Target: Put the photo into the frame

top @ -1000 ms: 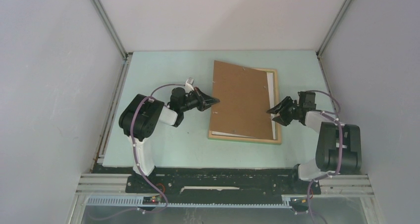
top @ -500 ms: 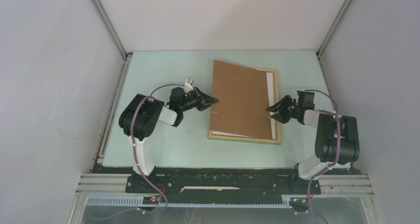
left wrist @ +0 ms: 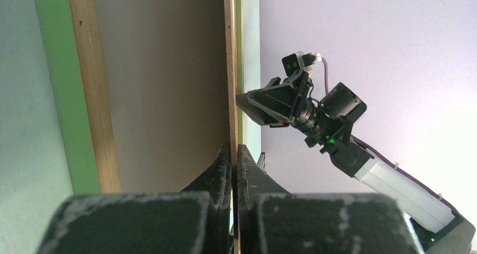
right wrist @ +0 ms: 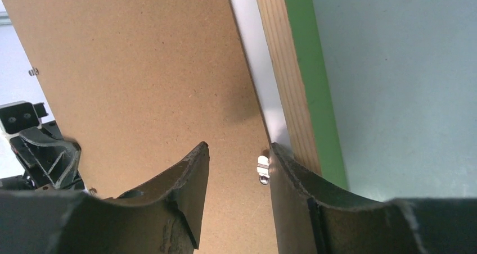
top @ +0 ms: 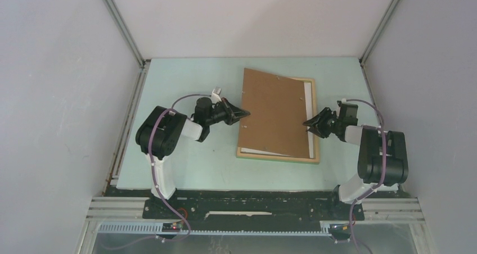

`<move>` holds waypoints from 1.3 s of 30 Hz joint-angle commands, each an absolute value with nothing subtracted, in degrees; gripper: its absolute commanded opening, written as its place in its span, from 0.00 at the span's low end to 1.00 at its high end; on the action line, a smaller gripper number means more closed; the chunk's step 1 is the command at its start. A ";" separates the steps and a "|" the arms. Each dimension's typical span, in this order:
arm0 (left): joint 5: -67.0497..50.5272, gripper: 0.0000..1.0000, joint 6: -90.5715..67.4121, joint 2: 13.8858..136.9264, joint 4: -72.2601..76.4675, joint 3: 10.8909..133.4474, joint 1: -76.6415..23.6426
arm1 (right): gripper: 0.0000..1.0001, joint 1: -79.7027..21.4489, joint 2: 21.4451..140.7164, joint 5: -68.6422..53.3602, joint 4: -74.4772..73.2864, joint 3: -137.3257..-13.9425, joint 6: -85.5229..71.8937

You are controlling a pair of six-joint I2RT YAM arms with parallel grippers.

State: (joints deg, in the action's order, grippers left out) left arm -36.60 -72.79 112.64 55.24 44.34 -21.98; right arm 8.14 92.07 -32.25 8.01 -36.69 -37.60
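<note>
Grey-white enclosure walls (top: 56,96) close off three sides of the pale blue-green table (top: 180,80) I am working over. My left claw (top: 245,113) is fully closed. Its tips are at the left edge of the photo (top: 275,113), a flat rectangular board lying print-down so that only its plain brown back shows. The claw nips that edge, as I can tell from my wrist view. My right claw (right wrist: 239,150) stands partly apart with nothing gripped, poised over the photo's right edge. A small silver metal tab (right wrist: 262,170) sits in the gap, close to one finger. Beneath the photo lies the frame (top: 278,158), a thin rectangle of light natural wood with green along its outer sides. It is right of the table's middle, about halfway between the near and far edges.

As I read it, the job is partly done: the photo is on the frame but not in it. It sits tilted, with its left edge held up above the frame by my left claw. A white strip (right wrist: 250,51) of the frame's inside shows bare along the right rail. What is left, I judge, is to square the board to the rails, let it drop flat into the recess, and perhaps secure it with the tabs.
</note>
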 commanded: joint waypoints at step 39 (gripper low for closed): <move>-33.26 0.00 -43.07 115.44 8.51 68.27 -25.86 | 0.42 14.06 101.19 -29.77 -1.81 -49.70 -30.78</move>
State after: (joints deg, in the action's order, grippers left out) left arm -36.16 -52.80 115.09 18.37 66.54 -24.64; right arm 14.61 98.35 -26.55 -4.19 -47.86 -31.14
